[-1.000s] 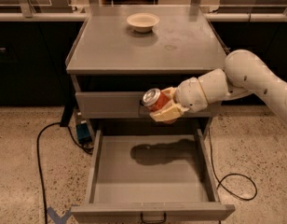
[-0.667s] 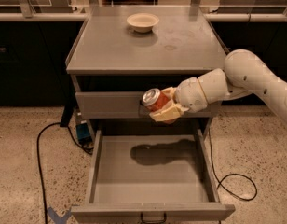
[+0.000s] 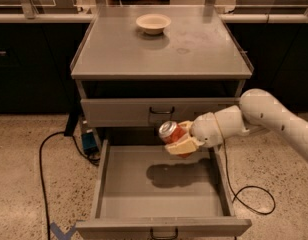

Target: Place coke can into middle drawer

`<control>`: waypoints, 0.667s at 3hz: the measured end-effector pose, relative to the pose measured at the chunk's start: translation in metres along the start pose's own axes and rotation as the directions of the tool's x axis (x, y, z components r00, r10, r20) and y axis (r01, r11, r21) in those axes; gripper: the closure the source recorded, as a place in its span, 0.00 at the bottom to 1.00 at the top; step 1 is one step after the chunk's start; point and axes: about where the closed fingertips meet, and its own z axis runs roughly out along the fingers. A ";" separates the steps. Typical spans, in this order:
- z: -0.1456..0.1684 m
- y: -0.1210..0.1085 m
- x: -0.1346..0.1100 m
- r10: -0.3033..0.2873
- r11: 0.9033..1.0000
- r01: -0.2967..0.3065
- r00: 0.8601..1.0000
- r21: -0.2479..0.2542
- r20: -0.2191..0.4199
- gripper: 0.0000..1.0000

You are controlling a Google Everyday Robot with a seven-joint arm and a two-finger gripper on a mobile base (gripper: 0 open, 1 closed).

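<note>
The coke can [image 3: 171, 132] is red with a silver top and lies tilted on its side in my gripper [image 3: 180, 139]. The gripper is shut on the coke can and holds it in the air above the back of the open middle drawer [image 3: 159, 196], in front of the shut grey drawer front [image 3: 119, 112] above it. The middle drawer is pulled far out and holds nothing; the arm's shadow falls on its floor. My white arm [image 3: 264, 116] reaches in from the right.
A cream bowl [image 3: 153, 23] stands at the back of the cabinet top [image 3: 159, 51]. Black cables [image 3: 44, 159] lie on the speckled floor left of the cabinet, another cable [image 3: 254, 196] on the right. A small blue box [image 3: 89, 143] sits by the cabinet's left foot.
The gripper with the coke can has come down a little toward the open middle drawer. The drawer and bowl have not moved.
</note>
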 end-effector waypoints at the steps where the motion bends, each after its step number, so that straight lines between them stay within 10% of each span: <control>1: 0.019 0.009 0.045 0.058 0.998 -0.059 0.996 -0.021 -0.061 1.00; 2: 0.031 0.006 0.078 0.078 0.996 -0.082 0.983 -0.022 -0.164 1.00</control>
